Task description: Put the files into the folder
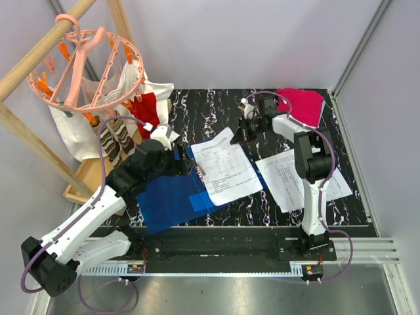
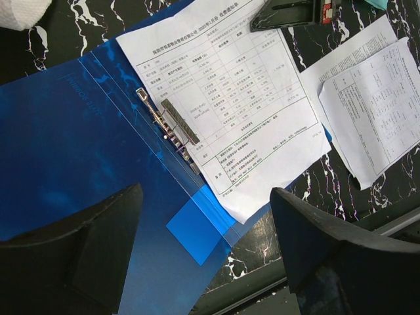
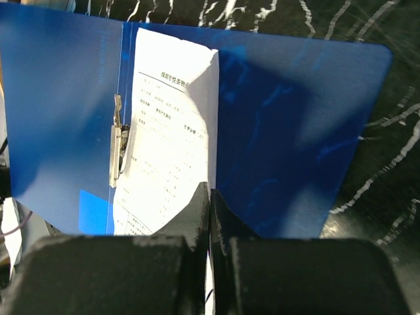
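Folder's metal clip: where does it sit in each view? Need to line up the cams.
Top external: metal clip just left of centre, on the open blue folder, at the printed sheet's left edge.
Left wrist: metal clip centre-left, running diagonally along the sheet's lower-left edge.
Right wrist: metal clip left of centre, upright, at the sheet's left edge.
Shared landmark: the printed sheet lying on the folder.

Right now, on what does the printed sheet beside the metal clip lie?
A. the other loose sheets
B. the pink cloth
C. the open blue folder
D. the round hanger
C: the printed sheet lies on the open blue folder, with one edge at the metal clip.
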{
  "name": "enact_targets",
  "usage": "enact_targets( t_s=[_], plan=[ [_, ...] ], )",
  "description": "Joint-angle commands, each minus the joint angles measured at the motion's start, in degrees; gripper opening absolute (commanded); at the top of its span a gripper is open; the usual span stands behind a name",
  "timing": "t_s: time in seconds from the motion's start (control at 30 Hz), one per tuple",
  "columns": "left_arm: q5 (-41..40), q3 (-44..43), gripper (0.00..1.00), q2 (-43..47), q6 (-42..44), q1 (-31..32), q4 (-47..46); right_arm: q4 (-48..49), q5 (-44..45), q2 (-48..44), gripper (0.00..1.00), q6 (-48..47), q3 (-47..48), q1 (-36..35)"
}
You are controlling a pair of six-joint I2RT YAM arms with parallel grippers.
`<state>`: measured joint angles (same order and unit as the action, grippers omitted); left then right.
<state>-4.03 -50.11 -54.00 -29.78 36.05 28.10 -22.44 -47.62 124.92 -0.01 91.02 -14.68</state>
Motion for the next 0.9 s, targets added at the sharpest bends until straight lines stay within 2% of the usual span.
enact_targets(
  t_s=[0.0, 0.4, 0.87],
  plan=[
    [1.4, -0.3, 0.82, 0.3, 0.9, -0.3, -2.6, -0.8, -1.3, 1.0, 0.0, -3.4, 3.5, -1.5],
    [1.6, -0.3, 0.83, 0.3, 0.9, -0.4, -2.6, -2.3, -1.9, 2.1, 0.01, -5.2, 5.2, -2.0],
    [2.1, 0.0, 0.83, 0.6, 0.5, -0.4, -2.8, -3.1, 0.8, 2.7, 0.14, -4.5, 5.7, -2.9]
  ],
)
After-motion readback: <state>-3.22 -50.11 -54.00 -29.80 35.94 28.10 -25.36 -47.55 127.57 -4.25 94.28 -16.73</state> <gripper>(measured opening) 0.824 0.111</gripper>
